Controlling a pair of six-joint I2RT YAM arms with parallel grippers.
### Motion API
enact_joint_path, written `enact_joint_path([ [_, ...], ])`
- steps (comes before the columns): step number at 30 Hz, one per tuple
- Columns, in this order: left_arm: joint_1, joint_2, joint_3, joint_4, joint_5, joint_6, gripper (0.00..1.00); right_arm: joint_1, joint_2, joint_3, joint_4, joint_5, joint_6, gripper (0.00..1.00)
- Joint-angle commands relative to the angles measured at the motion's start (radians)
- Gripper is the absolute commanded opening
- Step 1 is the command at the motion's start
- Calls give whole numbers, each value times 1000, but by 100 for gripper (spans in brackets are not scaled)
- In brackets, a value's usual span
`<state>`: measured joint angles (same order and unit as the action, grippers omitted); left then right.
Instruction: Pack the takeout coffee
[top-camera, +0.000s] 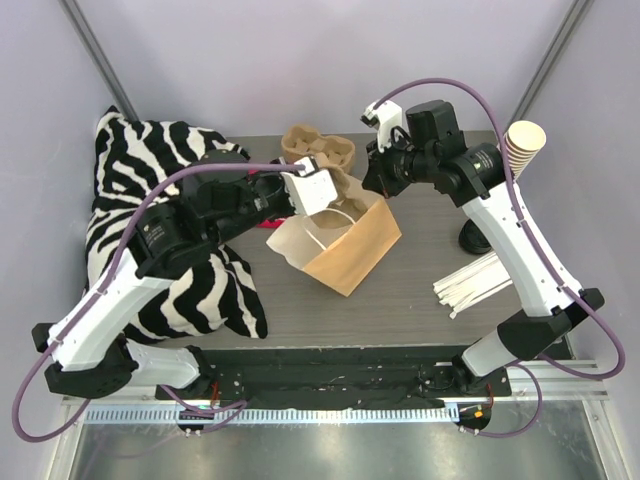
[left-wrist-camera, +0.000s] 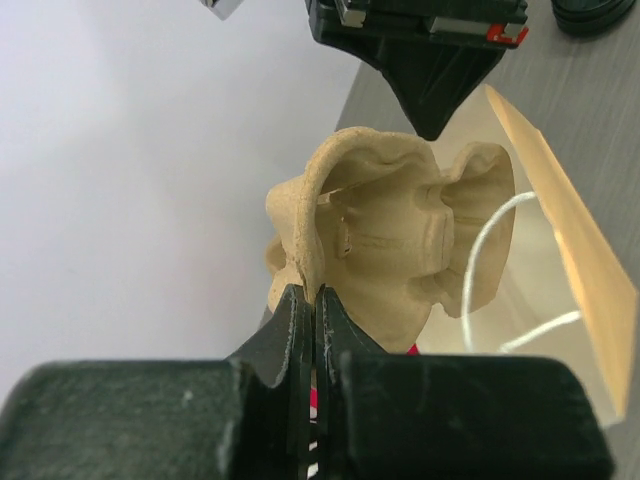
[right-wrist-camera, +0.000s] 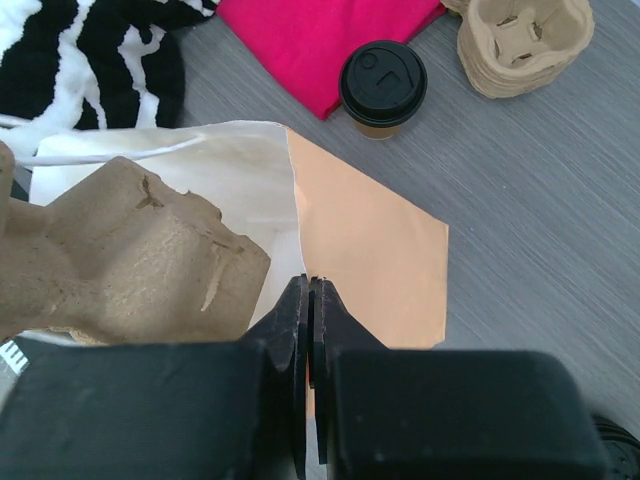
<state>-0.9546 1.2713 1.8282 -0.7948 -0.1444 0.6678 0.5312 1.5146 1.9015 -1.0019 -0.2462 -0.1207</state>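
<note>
The takeout coffee (right-wrist-camera: 382, 85), a small tan cup with a black lid, stands on the table beyond the paper bag, next to a pink cloth (right-wrist-camera: 320, 40); the top view does not show it. The brown paper bag (top-camera: 345, 250) stands open at mid-table. My right gripper (right-wrist-camera: 310, 283) is shut on the bag's (right-wrist-camera: 370, 260) upper rim. My left gripper (left-wrist-camera: 313, 295) is shut on the edge of a moulded pulp carrier (left-wrist-camera: 400, 250), held over the bag's mouth (left-wrist-camera: 570, 260). In the right wrist view that carrier (right-wrist-camera: 120, 250) fills the left side.
A stack of pulp carriers (top-camera: 318, 150) sits at the back. Lidless tan cups (top-camera: 522, 145) are stacked at the far right, with white sticks (top-camera: 480, 285) near the right front. A zebra-striped cloth (top-camera: 150, 200) covers the left side.
</note>
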Motion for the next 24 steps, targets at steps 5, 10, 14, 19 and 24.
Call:
enact_joint_path([
  [5,-64,20,-36,108,-164,111,0,6,-4,24,43,-10,50,1],
  [10,-124,10,-99,160,-242,150,0,7,-2,22,45,4,65,1],
  [14,-153,7,-113,160,-232,174,0,7,6,16,46,-16,73,1],
  [19,-167,-16,-172,158,-237,223,0,7,2,10,39,-56,58,1],
  [24,-190,-1,-101,143,-236,234,0,7,-1,-13,43,-57,58,1],
])
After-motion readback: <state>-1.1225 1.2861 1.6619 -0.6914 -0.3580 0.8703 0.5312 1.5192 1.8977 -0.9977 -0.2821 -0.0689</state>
